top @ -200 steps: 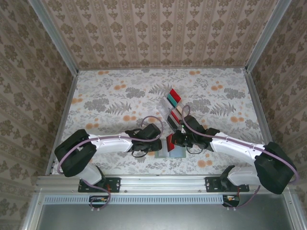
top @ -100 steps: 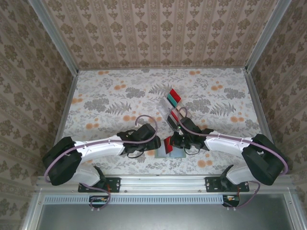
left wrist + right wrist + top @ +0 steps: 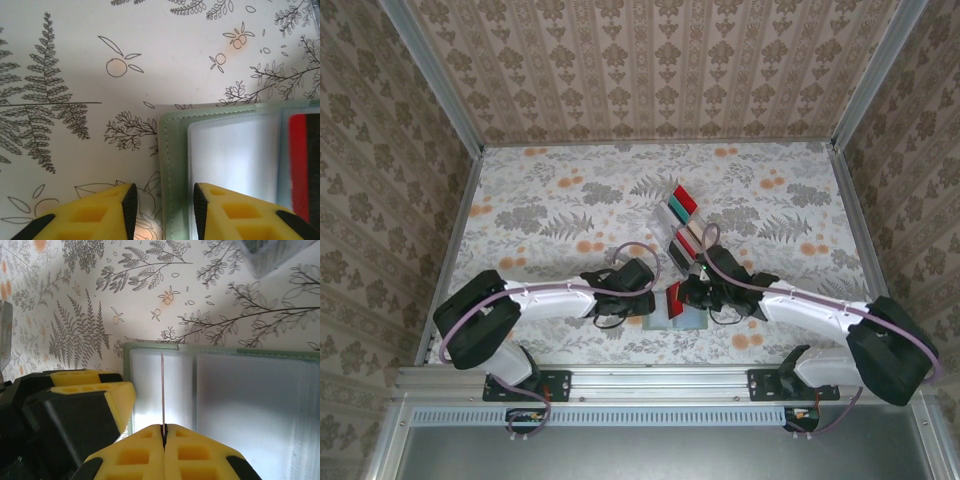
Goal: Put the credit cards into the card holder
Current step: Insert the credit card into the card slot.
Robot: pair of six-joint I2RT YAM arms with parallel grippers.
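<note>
- Now right fingers (image 3: 164, 432) pinch a red card (image 3: 162, 385) edge-on over the open holder (image 3: 250, 390) on the counter (image 3: 150, 290).
- Left fingers (image 3: 162, 200), spread, straddle the holder's left edge.
- Pin the holder down; slide the card squarely and slowly into a pocket.

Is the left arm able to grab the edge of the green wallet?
Probably yes. The left gripper hangs open over the left edge of the card holder, one finger over the table, one over the holder, with nothing between. The right gripper holds a red card further along.
</note>
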